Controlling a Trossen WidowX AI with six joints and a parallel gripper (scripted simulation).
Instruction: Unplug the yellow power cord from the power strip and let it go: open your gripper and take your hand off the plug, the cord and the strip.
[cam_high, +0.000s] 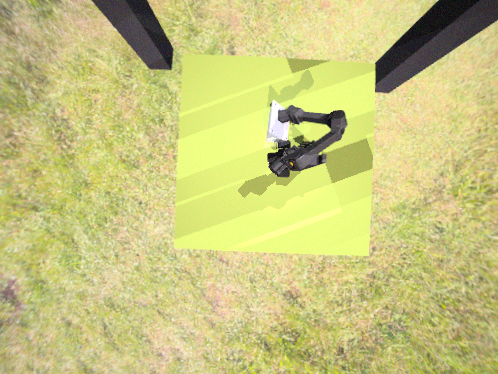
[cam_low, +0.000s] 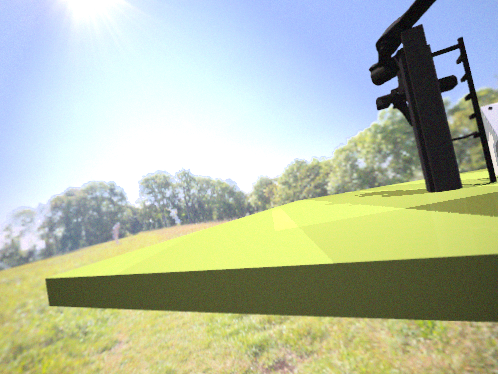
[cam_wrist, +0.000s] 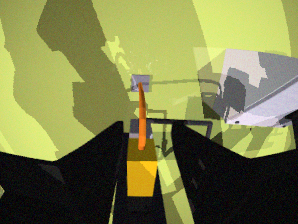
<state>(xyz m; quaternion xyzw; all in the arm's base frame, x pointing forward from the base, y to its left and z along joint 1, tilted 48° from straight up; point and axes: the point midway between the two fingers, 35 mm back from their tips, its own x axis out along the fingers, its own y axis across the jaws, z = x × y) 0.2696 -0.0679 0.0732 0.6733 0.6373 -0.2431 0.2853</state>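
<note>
The yellow plug (cam_wrist: 141, 177) is in the wrist view between the two black fingers, with a gap on its right side; its orange-lit cord (cam_wrist: 142, 110) runs up from it to a small grey block (cam_wrist: 140, 80). The top view shows only a speck of the plug beside the hand. The power strip is a dark upright post (cam_low: 430, 110) in the exterior view; the hand is at its left and partly behind it. My gripper (cam_wrist: 148, 127) is part open around the plug, not clamped. The plug's seat in the strip is hidden.
A thin black frame (cam_low: 471, 90) stands beside the strip; its bars (cam_wrist: 192, 122) also cross the wrist view. The white mounting plate (cam_high: 276, 127) (cam_wrist: 260, 100) is near the arm's base. The green table top (cam_high: 225, 150) (cam_low: 250, 240) carries it all.
</note>
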